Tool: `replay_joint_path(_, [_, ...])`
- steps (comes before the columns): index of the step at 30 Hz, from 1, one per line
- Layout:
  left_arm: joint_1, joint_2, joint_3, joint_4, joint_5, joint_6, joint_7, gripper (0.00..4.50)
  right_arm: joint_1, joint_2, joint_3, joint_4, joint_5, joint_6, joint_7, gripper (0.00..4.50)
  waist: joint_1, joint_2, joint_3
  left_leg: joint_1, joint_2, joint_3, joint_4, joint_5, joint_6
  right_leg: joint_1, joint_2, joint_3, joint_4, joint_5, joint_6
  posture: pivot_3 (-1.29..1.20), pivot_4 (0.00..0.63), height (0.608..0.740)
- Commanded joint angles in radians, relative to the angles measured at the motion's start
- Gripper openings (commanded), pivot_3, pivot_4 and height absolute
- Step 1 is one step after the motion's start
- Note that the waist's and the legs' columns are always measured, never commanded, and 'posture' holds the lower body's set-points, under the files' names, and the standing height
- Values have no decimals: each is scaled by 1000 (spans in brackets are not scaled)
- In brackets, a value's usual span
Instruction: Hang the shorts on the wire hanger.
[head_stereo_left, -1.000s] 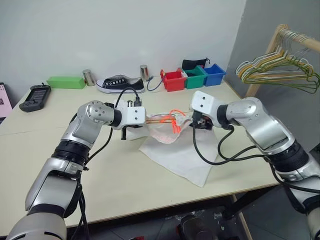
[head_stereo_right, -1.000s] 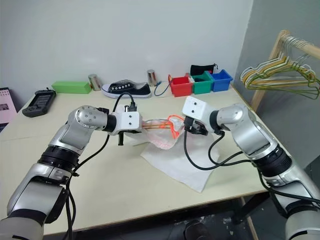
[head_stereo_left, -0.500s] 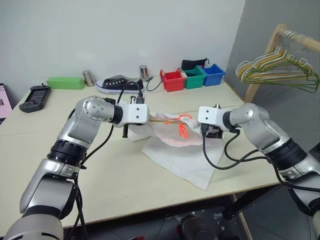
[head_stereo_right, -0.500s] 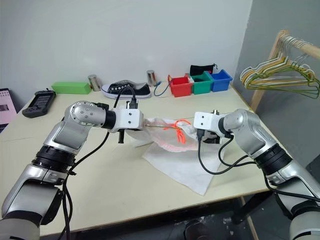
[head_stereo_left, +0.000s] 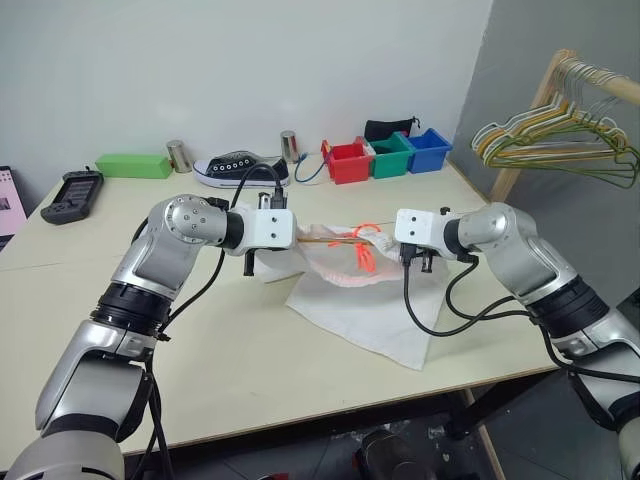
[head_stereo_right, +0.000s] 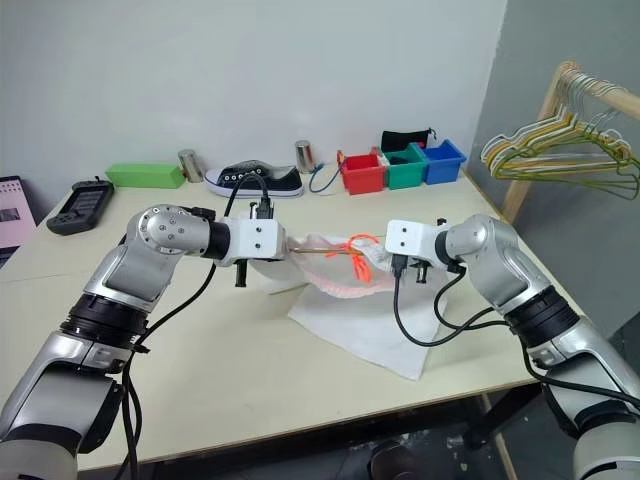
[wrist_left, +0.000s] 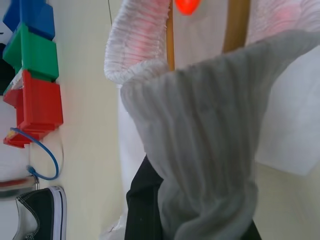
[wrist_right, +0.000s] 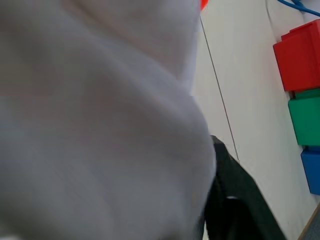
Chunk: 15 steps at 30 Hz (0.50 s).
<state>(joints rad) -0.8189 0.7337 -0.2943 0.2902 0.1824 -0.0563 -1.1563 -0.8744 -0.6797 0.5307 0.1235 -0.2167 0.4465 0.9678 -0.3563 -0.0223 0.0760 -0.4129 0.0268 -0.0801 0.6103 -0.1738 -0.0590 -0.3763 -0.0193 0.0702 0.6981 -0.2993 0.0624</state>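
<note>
Now your left gripper (head_stereo_left: 297, 240) pinches the gathered waistband of the thin, wrinkled white fabric shorts (head_stereo_left: 350, 300), fingers pressed together on cloth; your right gripper (head_stereo_left: 392, 243) is closing its fingers on the waistband's other end. Between them runs the thin yellow-orange wire hanger (head_stereo_left: 340, 237), shorts trailing onto the beige table (head_stereo_left: 250, 360).

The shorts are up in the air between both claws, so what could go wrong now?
Each claw has only an edge of the shorts, so the thin fabric could slip out of the left claw or the right claw. The wire hanger lies loose inside the waistband and might slide out. The low end of the shorts drapes on the table and could drag.
</note>
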Motion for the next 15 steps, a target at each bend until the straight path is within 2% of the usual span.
replay_joint_path(1, [-47, -4, 24, -5, -13, -58, 15, 0, -9, 1, -52, -21, -12, -1, -2, 11, -1, 0, 0, 0, 0, 0, 0, 0, 0, 0, 0, 0, 0, 0, 0, -252, 0, 740])
replay_joint_path(3, [-59, -15, 34, 11, -29, -61, 22, 567, -4, -2, -49, -27, -16, 3, 6, 0, -1, 0, 0, 1, 0, 0, 0, 0, 0, 1, 0, 0, 0, 0, 0, -254, 0, 740])
replay_joint_path(10, [-75, -8, 46, 24, -63, -57, -1, 1818, 6, 12, -76, -37, -6, 38, 0, 0, -3, 0, 0, 3, 0, 0, 0, 0, 0, 3, 0, 0, 0, 0, 0, -252, 0, 740])
replay_joint_path(15, [-75, 30, 66, 15, -96, -47, -34, 3059, 5, 26, -88, -29, -7, 53, 0, 0, -3, 0, 0, 4, 0, 0, 0, 0, 0, 3, 0, 0, 0, 0, 0, -242, 0, 740])
